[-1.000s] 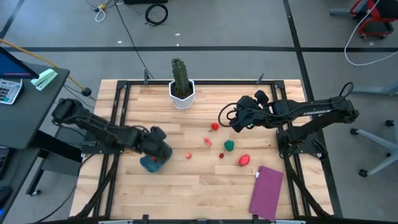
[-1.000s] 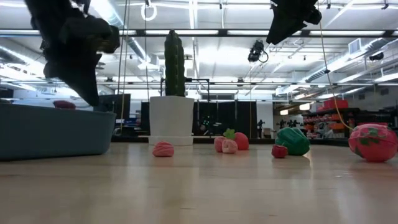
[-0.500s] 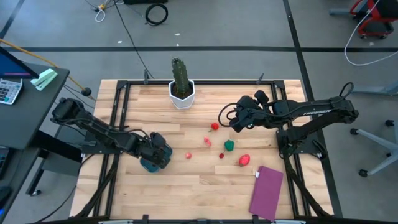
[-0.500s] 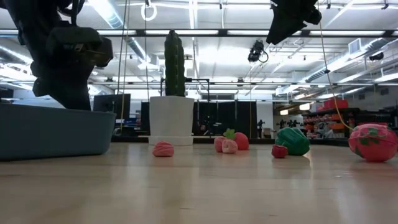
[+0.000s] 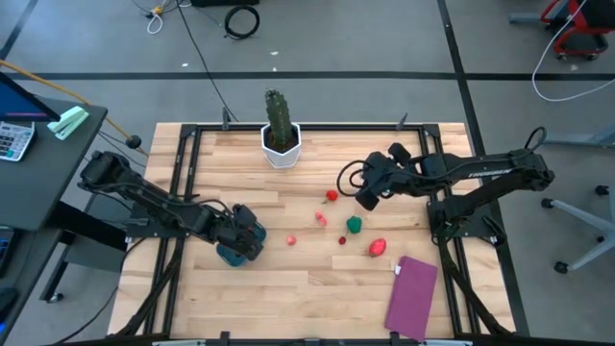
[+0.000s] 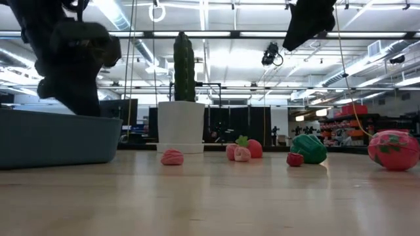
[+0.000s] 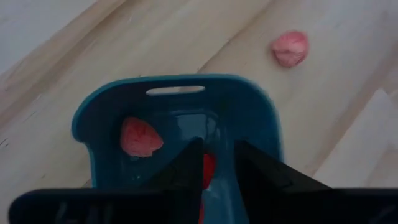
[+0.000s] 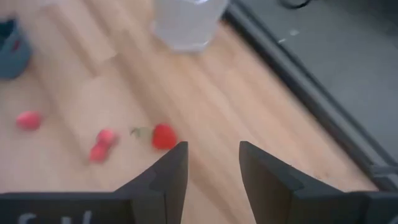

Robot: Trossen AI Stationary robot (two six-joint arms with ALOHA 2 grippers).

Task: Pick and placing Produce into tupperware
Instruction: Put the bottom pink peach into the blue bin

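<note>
— Looks light and hard-shelled, that produce: small moulded toy pieces, probably slick, likely to roll or squirt out under a pinch off centre. Best taken across the widest part of the body, jaws square to it, not by a leaf or stem.

— And where, counted from the claws?

— Two pieces down in the tupperware, directly below the left gripper: a pink one beside one finger, a red one showing in the gap between the fingers. Another pink piece out on the table, beyond the container's far wall. The rest near the right gripper: a red piece with a green stem just ahead of it, two small pink ones beside that, another pink one farther off towards the tupperware.

— State of the claws?

— Left: fingers parted a little, sunk inside the container. Cannot tell whether the red piece in the gap is touched or lying free. Right: about half spread, nothing between the fingers, hanging well above the wood.

— Risks?

— A skewed squeeze sending a piece skittering towards the cactus pot or the purple rectangle.
</note>
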